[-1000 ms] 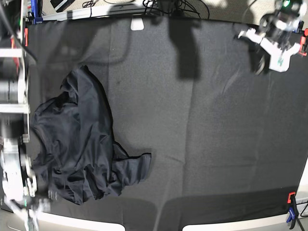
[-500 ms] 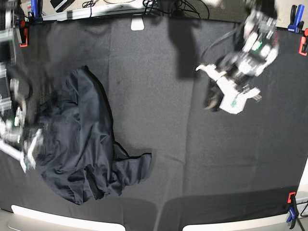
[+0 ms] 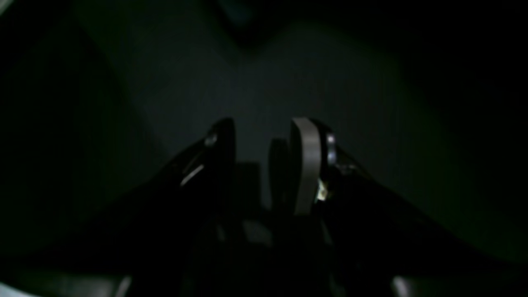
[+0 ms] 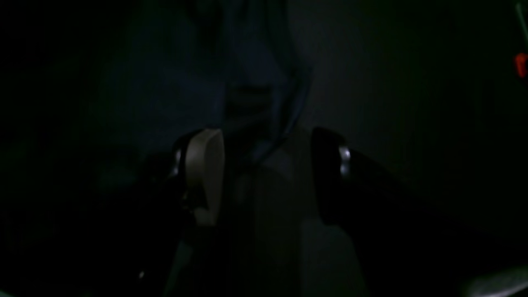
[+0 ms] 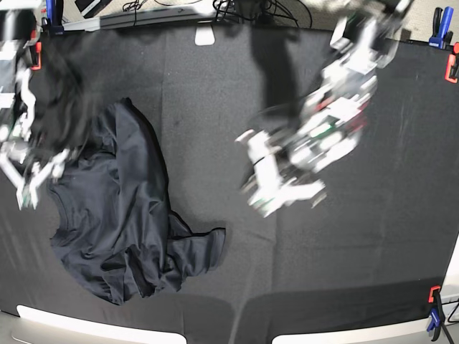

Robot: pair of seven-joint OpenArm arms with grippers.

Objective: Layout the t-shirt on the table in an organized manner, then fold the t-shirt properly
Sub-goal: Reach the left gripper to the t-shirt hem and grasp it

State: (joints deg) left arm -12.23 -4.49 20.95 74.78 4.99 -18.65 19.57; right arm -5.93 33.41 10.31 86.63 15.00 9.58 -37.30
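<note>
Right tool (image 5: 32, 188) at t-shirt's (image 5: 129, 215) edge

Counts on the black-clothed table (image 5: 215, 86)

One t-shirt (image 5: 122, 215), crumpled; two grippers, left gripper (image 5: 262, 179) and right gripper (image 5: 32, 179); red clamps, three (image 5: 434, 294); blue clamps, three (image 5: 435, 324); one white tag (image 5: 204, 36).

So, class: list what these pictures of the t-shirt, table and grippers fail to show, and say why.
- Base view: left gripper and right gripper are motion-blurred; finger gaps unreadable.
- Right wrist view: t-shirt nearly lost in darkness.
- Left wrist view: table too dark for detail.
- Base view: t-shirt crumpled; sleeves hidden in its own folds.
</note>
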